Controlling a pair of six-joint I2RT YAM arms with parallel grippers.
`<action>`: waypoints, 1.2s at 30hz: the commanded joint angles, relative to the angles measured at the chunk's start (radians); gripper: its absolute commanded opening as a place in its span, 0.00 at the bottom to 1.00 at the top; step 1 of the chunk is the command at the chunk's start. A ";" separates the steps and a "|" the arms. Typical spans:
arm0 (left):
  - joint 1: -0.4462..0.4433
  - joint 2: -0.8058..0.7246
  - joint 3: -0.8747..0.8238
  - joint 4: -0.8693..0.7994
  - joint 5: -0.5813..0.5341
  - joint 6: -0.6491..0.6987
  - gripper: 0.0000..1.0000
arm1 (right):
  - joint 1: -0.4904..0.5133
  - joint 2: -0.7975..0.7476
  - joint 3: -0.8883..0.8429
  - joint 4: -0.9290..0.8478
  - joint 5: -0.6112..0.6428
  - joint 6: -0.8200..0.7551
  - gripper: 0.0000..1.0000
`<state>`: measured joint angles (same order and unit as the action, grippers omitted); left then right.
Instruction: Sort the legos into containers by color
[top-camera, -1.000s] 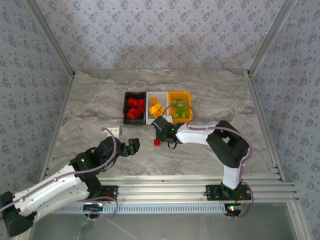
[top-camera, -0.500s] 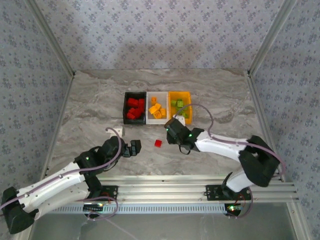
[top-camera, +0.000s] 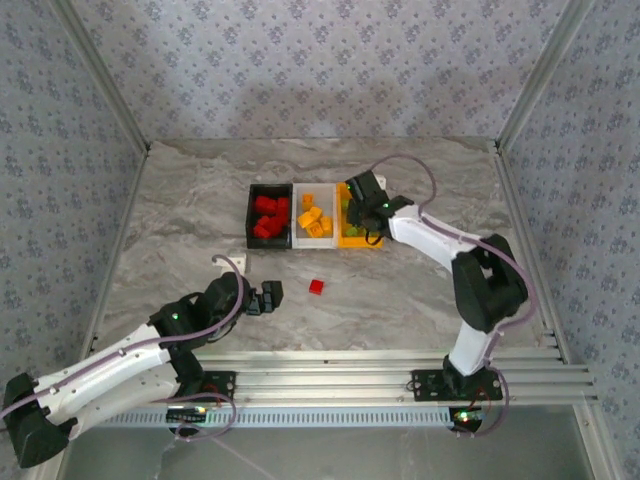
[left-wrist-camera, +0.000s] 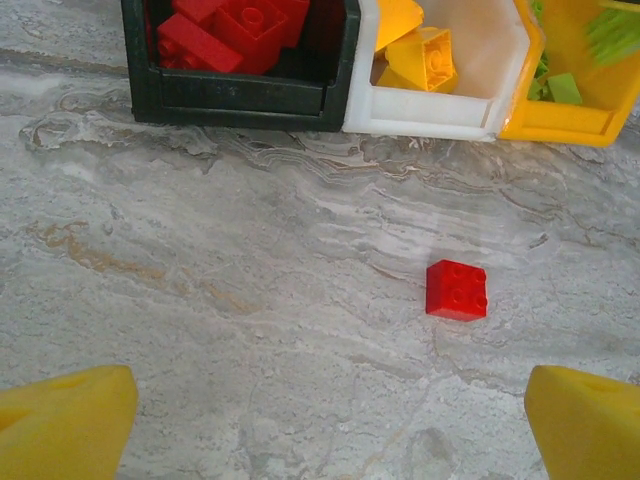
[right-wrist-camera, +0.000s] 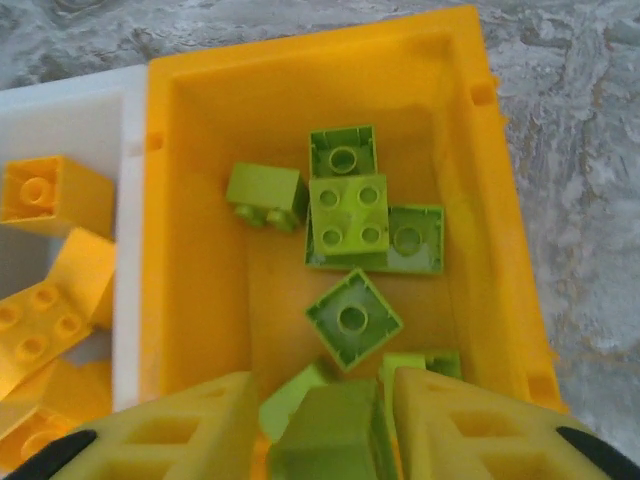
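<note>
A single red lego (top-camera: 316, 287) (left-wrist-camera: 457, 290) lies on the marble table, just ahead and right of my left gripper (top-camera: 272, 293) (left-wrist-camera: 330, 420), which is open and empty. Three containers stand in a row: black (top-camera: 250, 215) with red legos, white (top-camera: 296, 215) with orange-yellow ones, orange-yellow (top-camera: 372, 240) (right-wrist-camera: 310, 50) with several lime green ones. My right gripper (top-camera: 362, 205) (right-wrist-camera: 325, 385) hangs over the orange-yellow container. A green lego (right-wrist-camera: 325, 435) sits between its fingers, touching the right one, with a gap to the left one.
A small white object (top-camera: 228, 262) is mounted at the left arm's wrist. Metal frame posts (top-camera: 110, 90) and patterned walls close the table at the back and sides. A rail (top-camera: 400, 375) runs along the near edge.
My right gripper has swung from the table near the red lego up and back to over the orange-yellow container, carrying a green lego. The left arm has barely moved.
</note>
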<state>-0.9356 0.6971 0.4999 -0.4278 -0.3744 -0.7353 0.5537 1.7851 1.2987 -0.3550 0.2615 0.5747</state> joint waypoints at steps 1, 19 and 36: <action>0.008 -0.029 0.029 -0.033 -0.003 -0.012 0.99 | 0.001 0.019 0.078 -0.048 -0.008 -0.059 0.63; 0.014 -0.133 0.063 -0.119 -0.055 -0.008 0.99 | 0.397 -0.095 -0.263 0.097 -0.103 0.085 0.79; 0.021 -0.145 0.028 -0.108 -0.052 -0.024 1.00 | 0.444 0.075 -0.220 0.007 0.001 0.149 0.50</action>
<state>-0.9218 0.5617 0.5293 -0.5282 -0.4122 -0.7506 0.9936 1.8355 1.0744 -0.3111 0.2481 0.7078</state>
